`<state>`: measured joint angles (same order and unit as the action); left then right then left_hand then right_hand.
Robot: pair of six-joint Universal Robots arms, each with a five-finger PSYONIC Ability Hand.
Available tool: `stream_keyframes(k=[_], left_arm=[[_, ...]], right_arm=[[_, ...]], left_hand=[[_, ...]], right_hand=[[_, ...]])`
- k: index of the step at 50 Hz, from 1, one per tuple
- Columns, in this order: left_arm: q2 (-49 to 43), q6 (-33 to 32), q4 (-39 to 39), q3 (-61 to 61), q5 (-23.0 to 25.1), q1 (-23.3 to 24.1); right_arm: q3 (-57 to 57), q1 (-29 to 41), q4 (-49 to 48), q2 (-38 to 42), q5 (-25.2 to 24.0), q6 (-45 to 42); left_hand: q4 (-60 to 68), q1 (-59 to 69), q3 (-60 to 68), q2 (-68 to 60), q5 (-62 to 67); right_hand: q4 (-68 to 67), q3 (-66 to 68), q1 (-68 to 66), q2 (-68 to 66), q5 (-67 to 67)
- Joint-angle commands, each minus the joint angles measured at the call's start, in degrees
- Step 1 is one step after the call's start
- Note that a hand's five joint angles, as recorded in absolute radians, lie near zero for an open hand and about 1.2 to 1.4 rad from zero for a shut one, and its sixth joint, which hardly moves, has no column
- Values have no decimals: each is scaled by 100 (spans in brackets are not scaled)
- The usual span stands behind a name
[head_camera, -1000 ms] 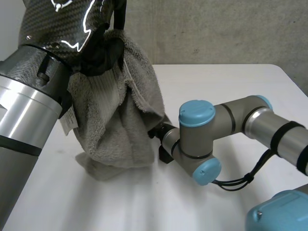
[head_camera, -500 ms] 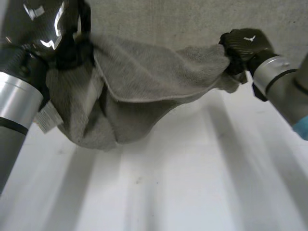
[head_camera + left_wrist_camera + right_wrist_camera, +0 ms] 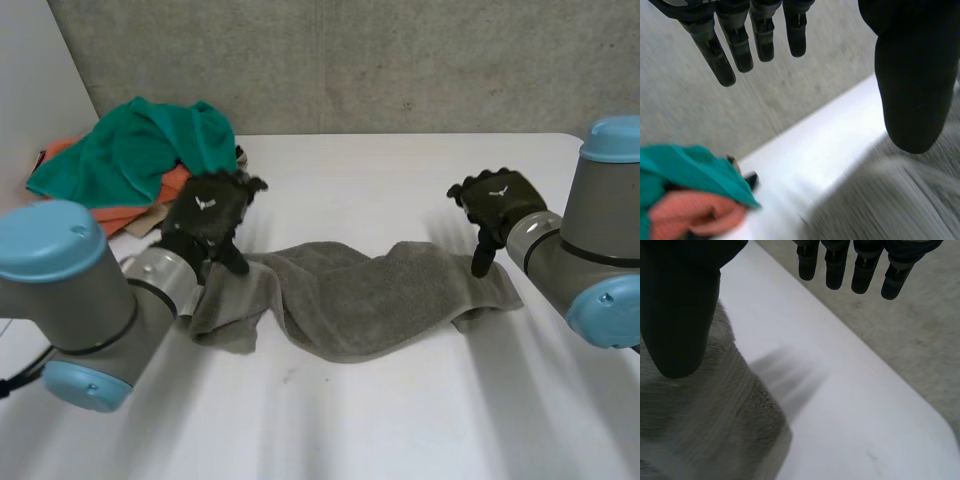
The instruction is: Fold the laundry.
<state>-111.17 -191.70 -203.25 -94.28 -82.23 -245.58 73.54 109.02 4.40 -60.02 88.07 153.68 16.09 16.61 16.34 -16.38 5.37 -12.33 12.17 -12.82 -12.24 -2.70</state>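
A grey towel [image 3: 350, 295] lies crumpled in a long strip across the middle of the white table [image 3: 400, 400]. My left hand [image 3: 208, 215] hovers just above the towel's left end, fingers straight and apart from the thumb, holding nothing. In the left wrist view the fingers [image 3: 735, 42] and thumb [image 3: 912, 75] are spread, with the towel [image 3: 890, 200] below the thumb. My right hand [image 3: 492, 205] is above the towel's right end, open too. The right wrist view shows straight fingers [image 3: 860, 270], the thumb [image 3: 677, 315] and the towel [image 3: 700, 410] under the thumb.
A pile of laundry with a green cloth [image 3: 140, 145] on an orange one [image 3: 75, 205] sits at the table's back left, also near my left hand as the green cloth [image 3: 685, 170] over the orange one [image 3: 690, 215]. A grey wall [image 3: 350, 60] runs behind the table.
Both hands held the towel up stretched between them; they have come down, let go and opened. The towel now lies on the table.
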Motion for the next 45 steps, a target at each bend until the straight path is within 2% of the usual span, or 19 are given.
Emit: stream_keyframes(k=[1,6,13,18,25,31,33,35,38,39,40,41,42,45], left_arm=[[1509,45,444,-406,-4,-77],[2239,36,769,-994,49,-480],[2144,28,822,-1216,93,-701],[1398,-34,769,-1023,154,-701],[71,-121,901,-206,444,-693],[-694,-675,1366,506,453,-614],[-976,-921,1595,787,445,-578],[-1169,-1044,1718,1007,436,-570],[-1459,-1089,1868,1394,427,-552],[-1590,-1089,1903,1595,427,-517],[-1644,-1089,1912,1693,401,-508],[-1688,-1097,1912,1789,374,-491],[-1715,-1106,1895,1886,374,-482],[-1732,-1133,1824,2378,374,-420]], right_arm=[[292,-21,-88,-975,34,57],[722,-21,157,-1607,34,-49],[1293,-388,1009,-1899,8,-259],[1856,-785,923,-1908,-167,-365],[2472,-1040,-148,-1689,-1116,-269],[2385,-1111,-983,-776,-1407,-163],[2280,-1093,-1090,-555,-1390,-198],[2043,-1067,-1151,-248,-1372,-242],[1701,-1049,-1160,129,-1337,-277],[1586,-1049,-1160,253,-1337,-286],[1489,-1058,-1160,324,-1337,-277],[1349,-1049,-1160,420,-1337,-286],[1112,-1058,-1178,508,-1328,-286],[681,-1058,-1300,544,-1284,-277]], left_hand=[[-184,-236,-209,213,-113],[117,65,92,-88,188],[455,403,430,-426,526],[506,454,481,-477,577],[556,504,531,-527,628],[658,605,632,-628,729],[1126,1074,1101,-1096,1197],[2015,1963,1990,-1986,2086],[4050,3998,4025,-4020,4121],[5438,5385,5412,-5408,5509],[6251,6199,6226,-6222,6322],[6390,6338,6365,-6361,6461],[6391,6339,6366,-6362,6463],[6391,6339,6366,-6362,6463]], right_hand=[[233,-217,282,224,270],[233,-217,282,224,270],[233,-217,282,224,270],[233,-217,282,224,270],[140,-125,189,132,178],[-179,195,-130,-188,-142],[-263,278,-214,-271,-225],[-800,815,-751,-808,-762],[-1587,1603,-1538,-1596,-1550],[-2308,2324,-2259,-2317,-2271],[-3032,3047,-2983,-3040,-2994],[-4471,4487,-4422,-4480,-4434],[-6744,6760,-6695,-6753,-6707],[-6767,6783,-6718,-6776,-6730]])
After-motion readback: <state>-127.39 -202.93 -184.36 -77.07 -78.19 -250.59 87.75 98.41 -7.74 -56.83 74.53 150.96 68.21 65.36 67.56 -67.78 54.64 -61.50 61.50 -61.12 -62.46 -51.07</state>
